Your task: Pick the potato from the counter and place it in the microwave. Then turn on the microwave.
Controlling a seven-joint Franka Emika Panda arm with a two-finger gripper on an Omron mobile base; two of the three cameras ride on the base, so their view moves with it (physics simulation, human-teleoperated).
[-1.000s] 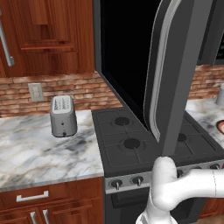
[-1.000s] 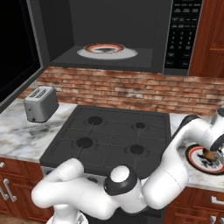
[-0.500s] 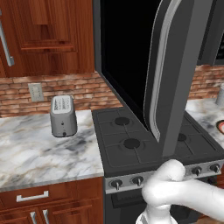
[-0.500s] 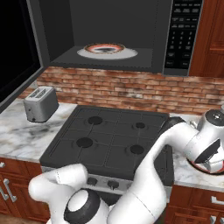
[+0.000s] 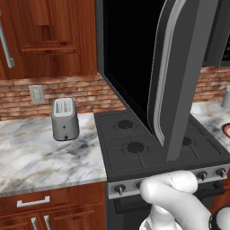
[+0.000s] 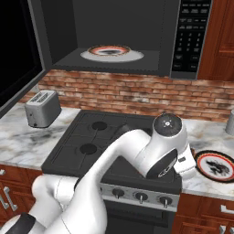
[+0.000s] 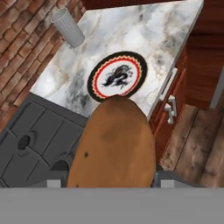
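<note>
Potato (image 7: 113, 144) held in tool (image 7: 107, 181), above plate (image 7: 116, 77), no legible writing

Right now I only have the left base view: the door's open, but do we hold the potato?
Observer: Yes. In the hand view the gripper is shut on the potato, off the counter.
Operator: What's inside the microwave?
Observer: The right base view shows a plate lying on the floor of the microwave.
Operator: What's below the hand?
Observer: A second plate on the counter, and a cup beyond it by the brick wall.
</note>
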